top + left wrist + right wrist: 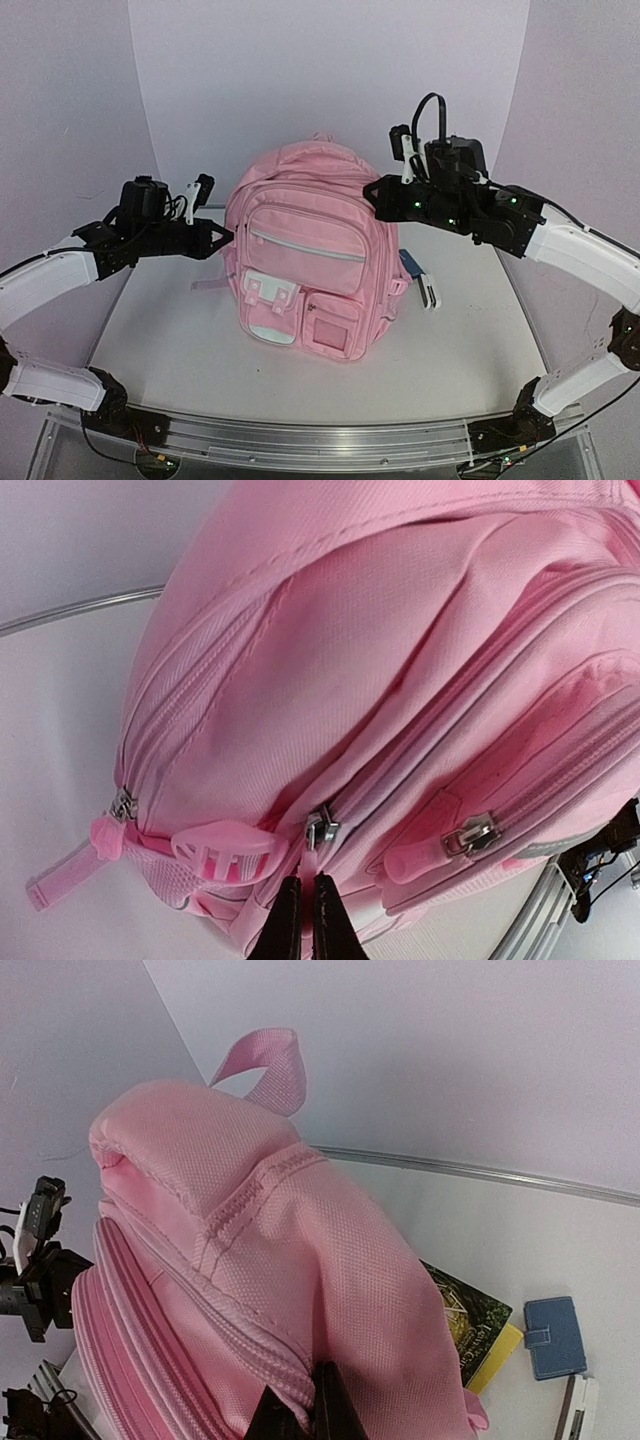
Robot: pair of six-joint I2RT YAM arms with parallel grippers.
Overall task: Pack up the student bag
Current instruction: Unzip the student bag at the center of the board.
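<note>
Pink student bag (305, 255) sits mid-worktop (150, 340) with an arm at each flank.
At the bag's 9 o'clock, the left fingers (290, 925) are clenched on a pink zip pull (311, 860). At 2 o'clock, the right fingers (332, 1405) are pinched onto fabric beside a zip seam. A blue wallet (410, 264) lies at 3 o'clock.

Top external: high, rearward, looking down, far.
Left wrist: behind jaws, student bag (400, 680) just ahead.
Right wrist: likewise, opposite side.
Shared: student bag, 3 views.
</note>
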